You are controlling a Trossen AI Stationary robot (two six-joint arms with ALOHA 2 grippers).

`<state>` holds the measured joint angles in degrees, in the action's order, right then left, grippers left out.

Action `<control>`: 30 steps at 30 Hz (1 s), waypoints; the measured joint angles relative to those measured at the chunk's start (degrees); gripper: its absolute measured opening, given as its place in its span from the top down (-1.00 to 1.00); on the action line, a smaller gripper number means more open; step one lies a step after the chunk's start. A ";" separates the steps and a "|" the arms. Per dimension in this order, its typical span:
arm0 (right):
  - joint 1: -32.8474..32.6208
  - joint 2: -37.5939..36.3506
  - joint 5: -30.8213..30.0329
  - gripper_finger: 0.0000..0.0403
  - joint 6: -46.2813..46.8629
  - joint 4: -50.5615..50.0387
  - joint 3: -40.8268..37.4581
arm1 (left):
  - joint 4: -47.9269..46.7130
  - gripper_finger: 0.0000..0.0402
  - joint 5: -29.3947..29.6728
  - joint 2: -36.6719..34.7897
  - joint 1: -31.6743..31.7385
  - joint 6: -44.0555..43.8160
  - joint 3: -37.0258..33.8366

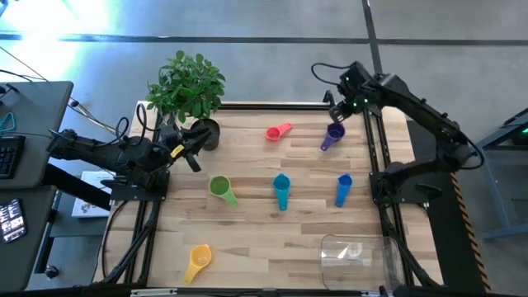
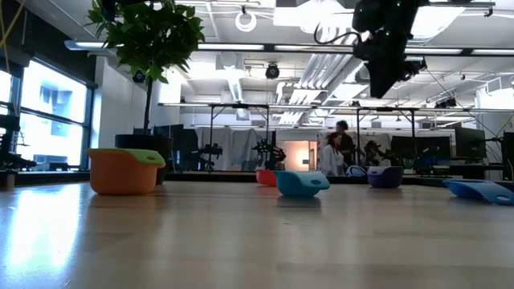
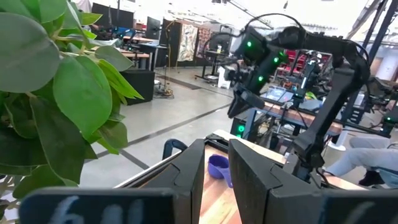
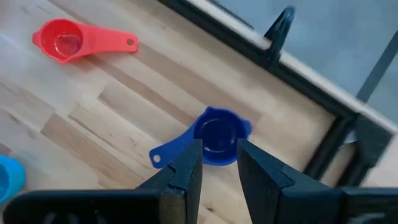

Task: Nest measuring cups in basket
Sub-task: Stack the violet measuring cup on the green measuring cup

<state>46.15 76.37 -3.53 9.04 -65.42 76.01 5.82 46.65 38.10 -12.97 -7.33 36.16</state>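
Cups scattered on wood table [image 1: 247, 239], none in basket [image 1: 356, 257], which sits empty at near right corner. Purple cup [image 1: 332, 136] at far right, directly under right gripper [image 1: 337, 113]; seen between its fingers in right wrist view [image 4: 216, 138]. Right fingers slightly parted, holding nothing, hovering above cup, not touching. Pink cup [image 1: 279, 132] just left of purple. Middle row: green cup [image 1: 221, 189], teal cup [image 1: 281, 190], blue cup [image 1: 343, 189], well apart from each other. Yellow cup [image 1: 198, 261] near front left. 6 cups visible in high view. Left gripper [image 1: 195, 148] waiting at left side beside plant pot [image 1: 207, 133], fingers narrowly apart and empty; leaves [image 3: 56, 87] filling left part of its wrist view. Person [image 2: 340, 148] far off in room behind table.
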 joint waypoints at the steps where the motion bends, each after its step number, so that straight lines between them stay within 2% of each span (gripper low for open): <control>1: 0.00 -0.25 0.61 0.54 0.32 0.69 -1.38 | 0.00 0.69 0.00 0.00 0.00 -0.01 0.01; 15: 0.00 -0.40 3.17 0.52 11.10 14.61 -17.72 | 0.00 0.69 0.33 -0.01 0.00 -0.02 -0.01; 22: -0.04 -0.14 3.14 0.36 15.24 18.90 -20.72 | -0.07 0.69 0.44 -0.01 0.00 0.04 -0.01; 30: -0.34 2.65 3.14 0.34 18.47 22.02 -20.72 | -0.20 0.69 1.24 0.01 0.00 0.11 -0.01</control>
<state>45.81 79.02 -0.39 27.51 -43.40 55.29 5.63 47.90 38.10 -12.97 -7.22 36.15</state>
